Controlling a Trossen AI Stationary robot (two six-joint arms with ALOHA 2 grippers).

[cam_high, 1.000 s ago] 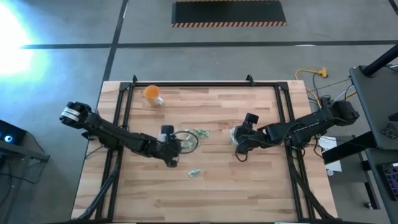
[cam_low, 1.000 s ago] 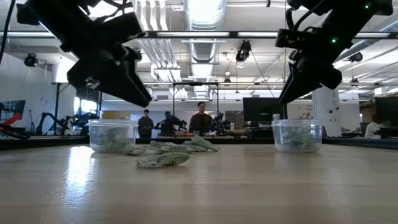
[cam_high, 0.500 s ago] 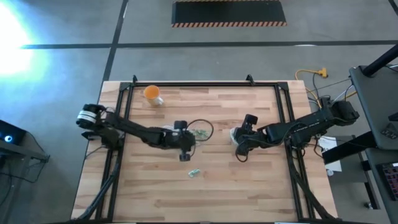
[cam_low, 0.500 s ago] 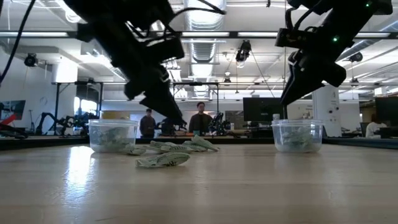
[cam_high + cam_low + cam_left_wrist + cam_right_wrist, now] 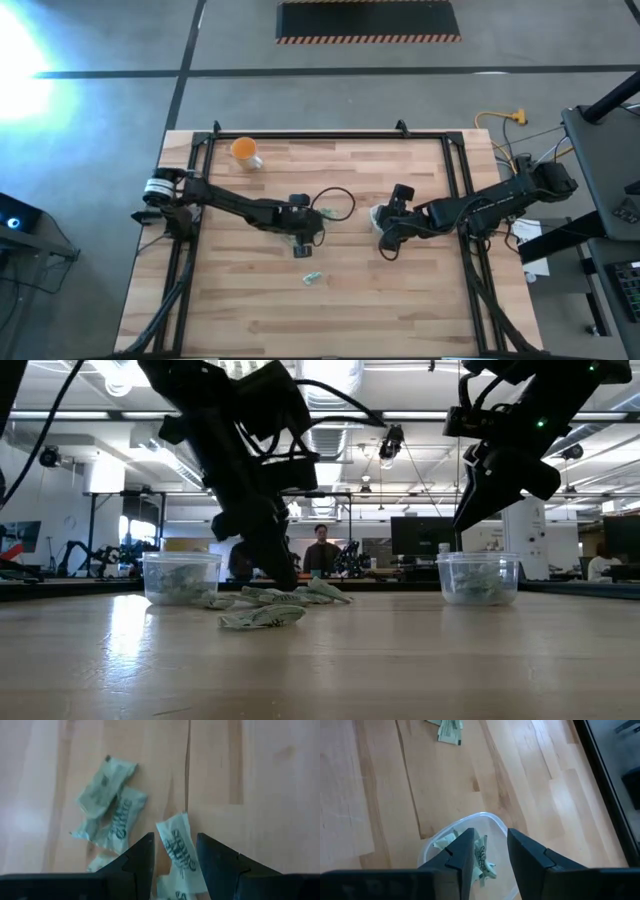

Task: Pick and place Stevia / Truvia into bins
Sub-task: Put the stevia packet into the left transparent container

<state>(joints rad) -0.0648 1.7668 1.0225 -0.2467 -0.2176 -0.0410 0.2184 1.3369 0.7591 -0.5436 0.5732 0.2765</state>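
Left gripper (image 5: 305, 231) hangs low over the loose pile of Stevia / Truvia sachets (image 5: 325, 213) near the middle of the table (image 5: 400, 300), its jaws parted with nothing between them yet; in the left wrist view one pale green sachet (image 5: 179, 851) lies directly beyond the gap between the two dark fingers (image 5: 139, 861), its long axis running roughly along the gripper's own forward line and slightly slanted, so the jaws straddle its narrow width rather than its length; two more sachets (image 5: 107, 802) overlap just beside it, off to one side of the fingers and not in the gap; a lone sachet (image 5: 313, 278) lies apart, nearer the table's front edge; from the low view the fingertips look close to the wood right at the pile, so I judge that a short straight drop and a squeeze is all the pick calls for, and the risk is catching a neighbouring packet along with it; the left arm is plainly the nearer one to the pile; the right gripper (image 5: 386, 240) is over the right bin (image 5: 465, 851), right of the table's middle, jaws partly open and empty as far as the right wrist view shows, with sachets lying in the tub below them; the left bin (image 5: 181, 577) shows in the low view, partly filled, beside the pile
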